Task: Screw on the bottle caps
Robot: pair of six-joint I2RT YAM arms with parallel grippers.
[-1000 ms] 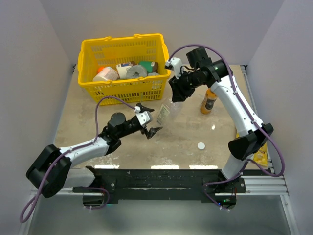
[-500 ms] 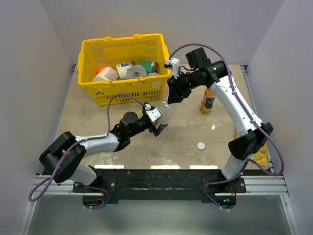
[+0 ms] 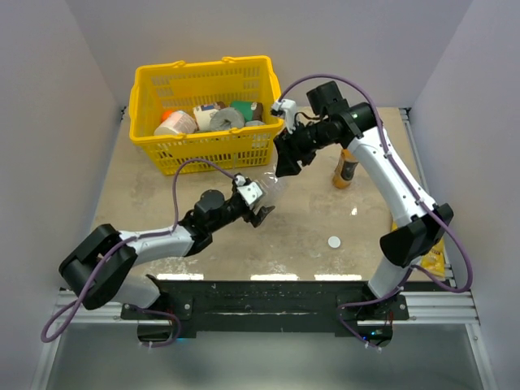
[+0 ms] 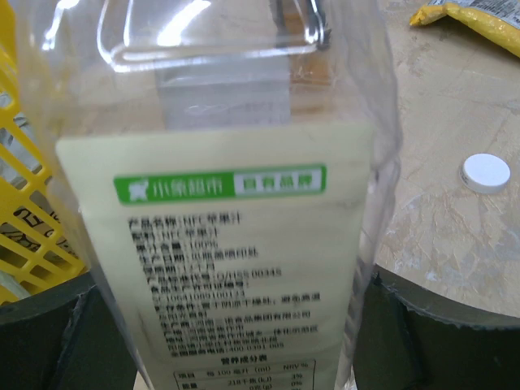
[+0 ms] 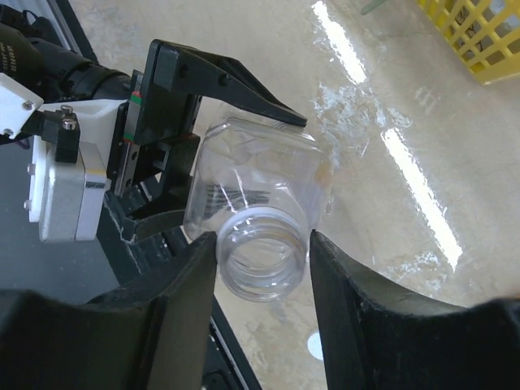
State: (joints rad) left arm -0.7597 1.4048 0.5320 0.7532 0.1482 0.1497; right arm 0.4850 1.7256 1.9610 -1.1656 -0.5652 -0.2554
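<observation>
Reading this as the handover just before capping.

Top view: the clear bottle (image 3: pixel 274 184) is off the table (image 3: pixel 309 219), tilted, between both grippers over the middle, near the front right corner of the yellow basket (image 3: pixel 203 150). The left gripper (image 3: pixel 258 210) is on the body and the right gripper (image 3: pixel 283 166) is at the neck end. The orange-liquid bottle (image 3: pixel 346 167) stands toward the far right edge. One white cap (image 3: pixel 334 241) lies loose toward the near edge, well apart from both bottles. Second cap not spotted.

Left wrist: jaws pressed on the labelled body from both sides. The cap shows on the table beyond.

Right wrist: the open, uncapped neck sits between the right jaws, touching or just clear. Can't tell if they pinch.

Next, my call: the left needs a firm solo hold with the bottle upright. The right backs off, fetches the cap and seats it square on the threads.
</observation>
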